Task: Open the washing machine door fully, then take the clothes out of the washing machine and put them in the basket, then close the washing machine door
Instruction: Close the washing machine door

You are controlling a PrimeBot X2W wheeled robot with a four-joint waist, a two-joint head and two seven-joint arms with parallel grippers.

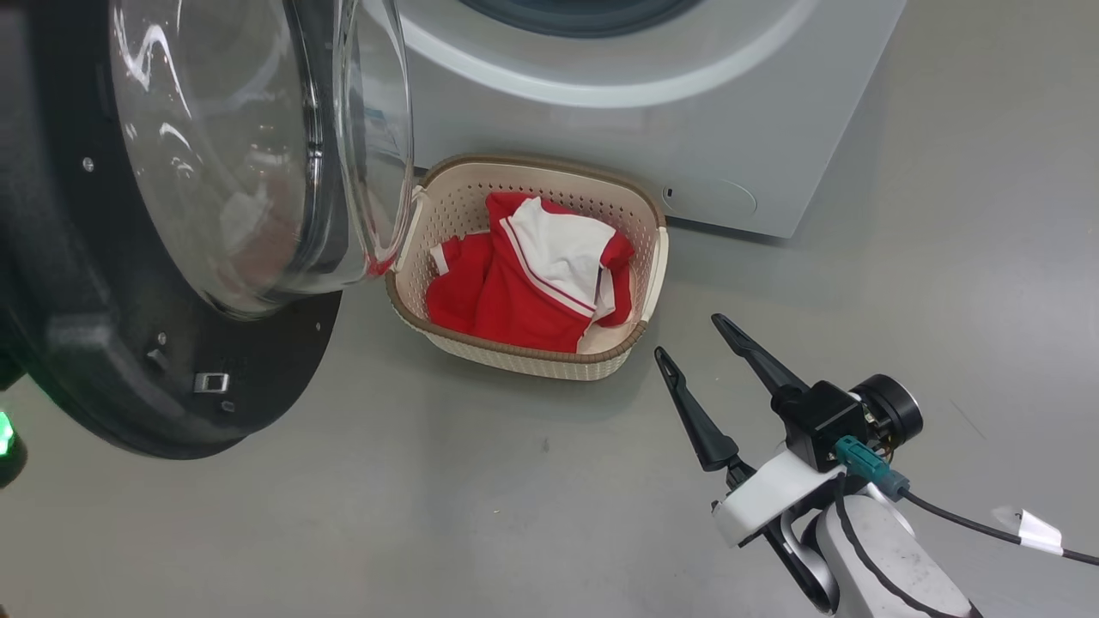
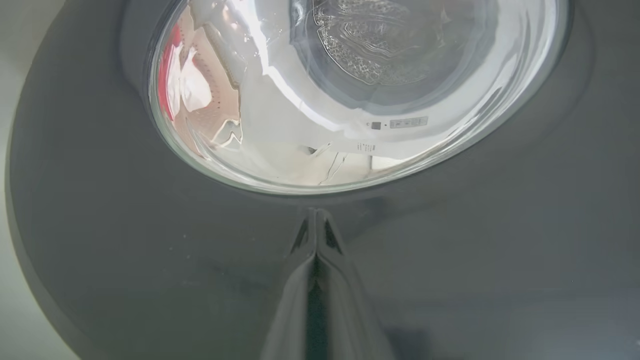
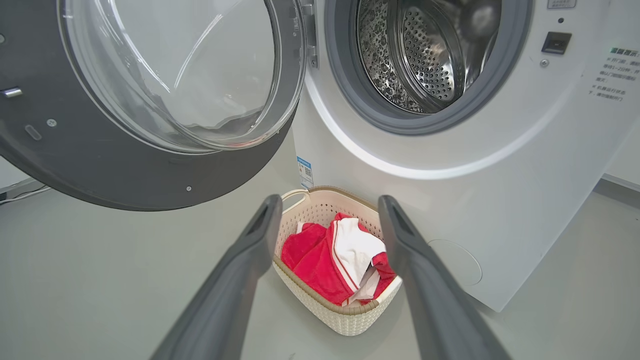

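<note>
The washing machine (image 3: 500,200) stands with its steel drum (image 3: 425,60) bare inside. The washing machine door (image 1: 129,386) hangs swung out to the left, its glass bowl (image 1: 240,172) bulging toward the basket. The clothes (image 1: 515,300), red with a white panel, lie in the cream basket (image 1: 524,359) on the floor in front of the machine. My right gripper (image 1: 689,336) hovers open and empty to the right of the basket, which shows between its fingers (image 3: 235,280). My left gripper (image 2: 316,215) is shut, its tips at the door's black outer face (image 2: 150,260) just below the glass; whether they touch it I cannot tell.
Grey floor (image 1: 515,515) spreads around the basket. A black cable (image 1: 962,519) with a white tag trails from my right wrist. A green light (image 1: 5,433) glows at the left edge under the door. The machine's round lower hatch (image 1: 713,199) sits right of the basket.
</note>
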